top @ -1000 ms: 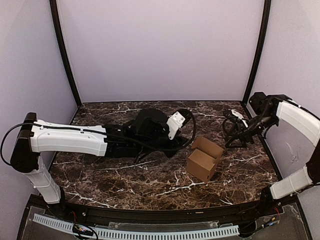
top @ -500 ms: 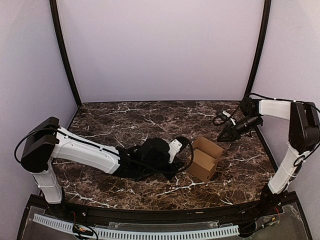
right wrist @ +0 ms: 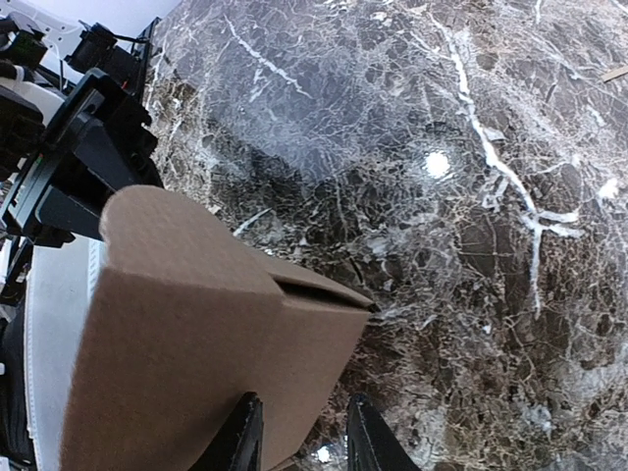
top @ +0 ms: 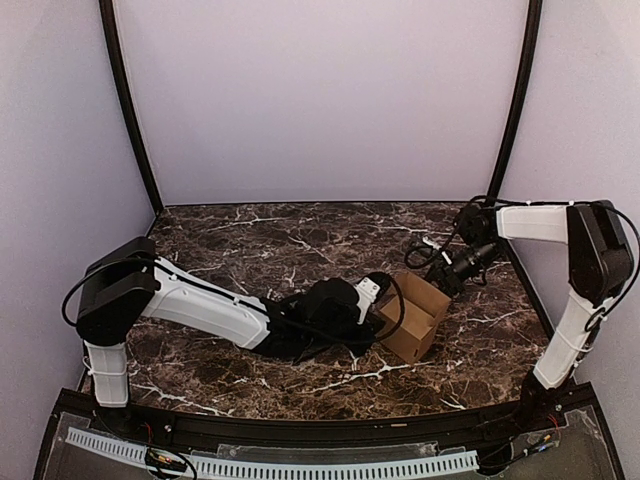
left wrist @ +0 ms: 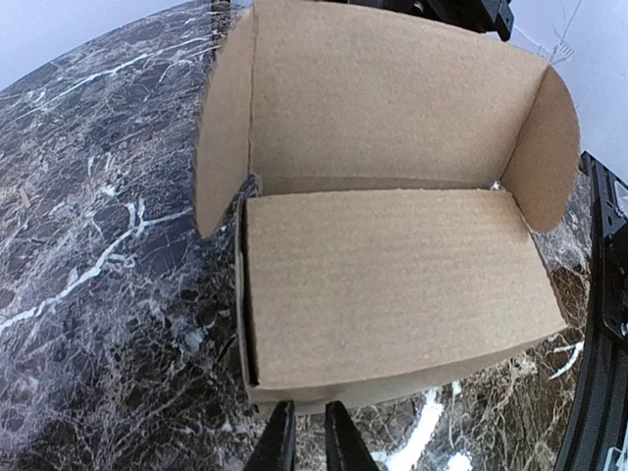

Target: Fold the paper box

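The paper box (top: 410,325) is a small brown cardboard cube on the marble table, its lid flap standing up at the back. My left gripper (top: 377,303) lies low against the box's left side. In the left wrist view the box (left wrist: 392,285) fills the frame, and the left gripper (left wrist: 304,437) is shut, its tips at the box's lower edge with nothing between them. My right gripper (top: 437,277) is at the raised back flap. In the right wrist view the right gripper (right wrist: 302,437) is part-way open, with a corner of the box (right wrist: 196,334) in front of its gap.
The dark marble table (top: 250,240) is walled in by lilac panels and black corner posts (top: 128,110). The left arm's white link (top: 200,300) stretches low across the table's left half. The black left wrist (right wrist: 78,157) shows just behind the box in the right wrist view.
The left arm has slid right and nearer until its gripper reached the box, its jaws closing. The right gripper has swung left to the box's back flap, its jaws narrowing.
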